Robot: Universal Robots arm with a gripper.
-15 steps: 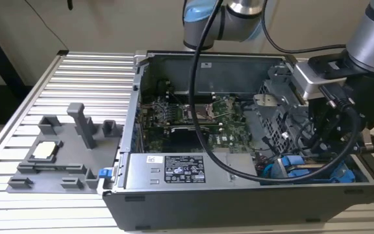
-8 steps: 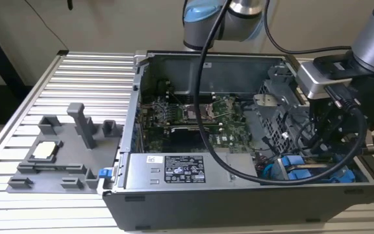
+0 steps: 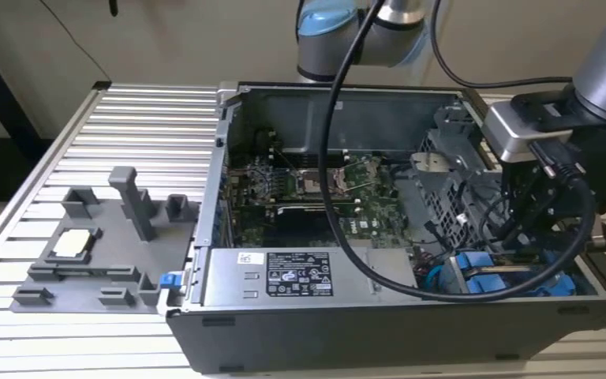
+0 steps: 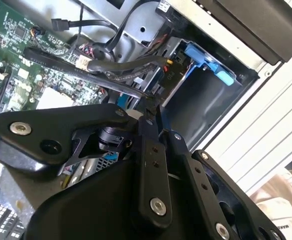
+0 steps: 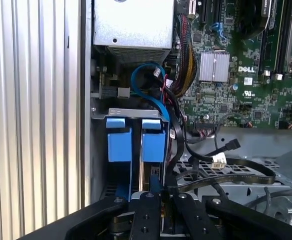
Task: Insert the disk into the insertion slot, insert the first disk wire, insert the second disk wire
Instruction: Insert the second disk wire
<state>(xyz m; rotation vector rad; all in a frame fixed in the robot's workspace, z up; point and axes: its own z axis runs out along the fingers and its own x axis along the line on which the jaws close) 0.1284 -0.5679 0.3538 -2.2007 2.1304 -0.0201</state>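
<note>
Exterior view: your arm reached into the open computer case [image 3: 282,332] at the corner beside the silver power-supply box [image 3: 282,276]; the gripper [image 3: 529,229] hung above blue carrier rails [image 3: 488,272] in the drive cage; black cables [image 3: 387,276] looped across the green motherboard [image 3: 314,189].

Second wrist view: the gripper [image 4: 148,107] was drawn narrow around a dark cable [image 4: 126,67]; whether it truly clamped it, you could not tell; a blue-railed disk [image 4: 205,62] sat in the insertion slot [image 4: 195,100] beyond it.

First wrist view: two blue tabs stood side by side next to the power-supply box [image 5: 133,22], the disk [image 5: 153,142] nearer the motherboard [image 5: 245,85], the bay beside it empty; the gripper [image 5: 153,187] hovered just over the disk's end.
</note>
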